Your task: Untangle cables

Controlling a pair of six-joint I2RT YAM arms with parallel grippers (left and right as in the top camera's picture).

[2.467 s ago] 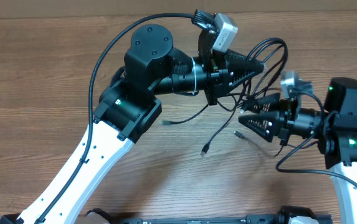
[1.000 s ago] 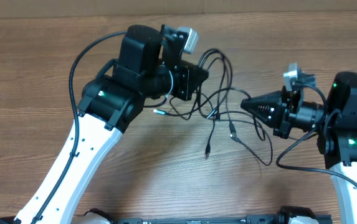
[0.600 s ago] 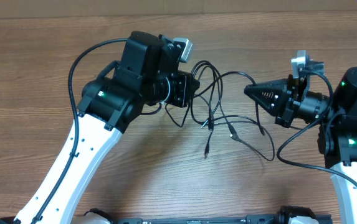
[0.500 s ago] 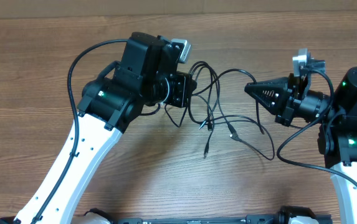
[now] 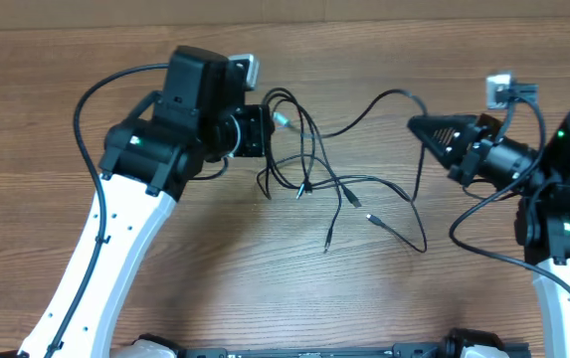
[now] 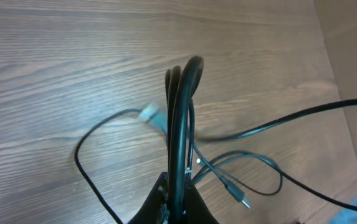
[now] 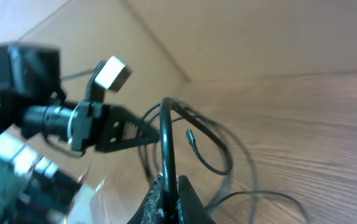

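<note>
The cables (image 5: 344,184) are black throughout; one plug tip (image 6: 150,116), just right of the left jaws, is pale blue-white. The left jaws and right jaws are black. The worktop (image 5: 46,99) is mid-brown with streaky wood grain. The arms (image 5: 115,239) are white below and black above, each with a green light (image 5: 133,140). The wall (image 7: 259,37) beyond the right jaws is plain tan.

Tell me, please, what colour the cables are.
The cables are black, clearest in the left wrist view.

Left arm (image 5: 115,234): rises from near-left edge, wrist bent, pointing right.
Left gripper (image 5: 268,129): pinched closed on cables (image 5: 374,99).
Right arm (image 5: 563,288): near-right, wrist pointing left.
Right gripper (image 5: 414,123): clamped on cables too; well apart from left.
</note>
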